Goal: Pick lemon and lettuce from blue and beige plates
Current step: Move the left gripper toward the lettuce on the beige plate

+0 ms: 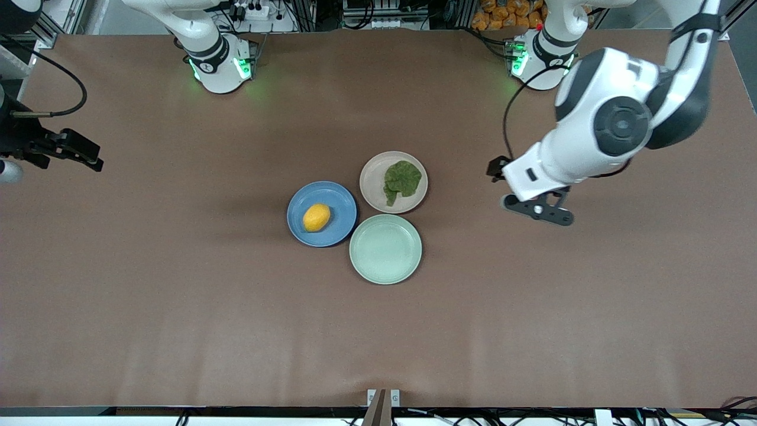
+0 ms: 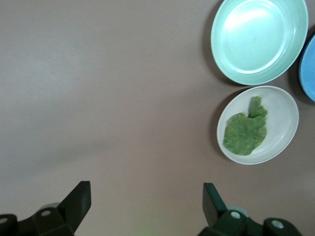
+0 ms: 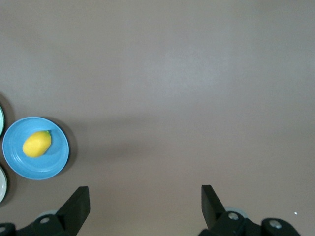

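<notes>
Both grippers stand spread wide with nothing in them: the left gripper [image 1: 535, 210] hangs over bare table toward the left arm's end, near the beige plate [image 1: 374, 188], and the right gripper [image 1: 80, 155] is over the table's edge at the right arm's end, well apart from the plates. The lemon [image 1: 316, 218] lies on the blue plate [image 1: 340, 198]; the lettuce [image 1: 402, 180] lies flat on the beige plate, and the mint-green plate [image 1: 385, 249] sits nearest the front camera, close against both. My worry is the leaf: it lies so flat that fingers coming down could scrape the plate and shove it into its neighbours, or pinch only an edge. The lemon, being rounded, might roll out of a careless squeeze. Only the front view shows all three plates with their contents together; the left wrist view shows the lettuce [image 2: 246, 131] with its paler stem, and the right wrist view the lemon [image 3: 37, 143] on its plate.
</notes>
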Controlling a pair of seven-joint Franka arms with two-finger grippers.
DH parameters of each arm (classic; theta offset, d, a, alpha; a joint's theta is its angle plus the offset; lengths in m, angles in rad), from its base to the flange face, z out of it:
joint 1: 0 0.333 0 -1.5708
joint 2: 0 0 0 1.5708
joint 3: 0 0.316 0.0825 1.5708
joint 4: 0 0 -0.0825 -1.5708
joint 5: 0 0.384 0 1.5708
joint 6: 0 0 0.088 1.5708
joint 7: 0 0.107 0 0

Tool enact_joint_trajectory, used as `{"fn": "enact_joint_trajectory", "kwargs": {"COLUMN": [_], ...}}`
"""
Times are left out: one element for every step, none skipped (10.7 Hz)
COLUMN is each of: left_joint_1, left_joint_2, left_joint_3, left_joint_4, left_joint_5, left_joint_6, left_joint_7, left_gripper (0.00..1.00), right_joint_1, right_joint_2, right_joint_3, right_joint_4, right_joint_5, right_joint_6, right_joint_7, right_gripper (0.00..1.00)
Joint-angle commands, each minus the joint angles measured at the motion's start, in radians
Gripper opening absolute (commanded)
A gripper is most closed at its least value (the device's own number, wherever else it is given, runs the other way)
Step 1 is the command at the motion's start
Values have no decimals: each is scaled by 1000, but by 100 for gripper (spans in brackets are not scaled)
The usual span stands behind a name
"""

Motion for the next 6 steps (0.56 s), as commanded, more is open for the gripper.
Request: {"fn": "enact_joint_trajectory", "kwargs": {"left_joint_1": [-111, -162, -205, -242, -274, -294], "left_joint_2": [39, 78, 114, 148, 182, 213], "left_joint_3": [6, 6, 6, 6, 6, 6], "left_joint_4": [-27, -26, -23, -21, -21, -18], "left_joint_5": [-10, -7, 11, 39, 53, 59], "left_joint_6": [76, 113, 148, 170, 184, 196], "left_joint_7": [-157, -230, -300, -355, -397, -432], "left_gripper": [100, 100, 100, 100, 100, 100], "right_joint_1": [23, 29, 52, 66, 84, 92], "right_joint_2": [3, 12, 16, 16, 16, 20], "right_joint_3": [6, 6, 6, 6, 6, 6], "right_joint_4": [12, 11, 9, 8, 9, 9], "right_joint_5": [9, 10, 11, 11, 11, 11], "right_joint_6": [-18, -19, -27, -29, -29, -29], "right_joint_7": [1, -7, -7, -7, -7, -6], "right_gripper": [100, 100, 100, 100, 100, 100]}}
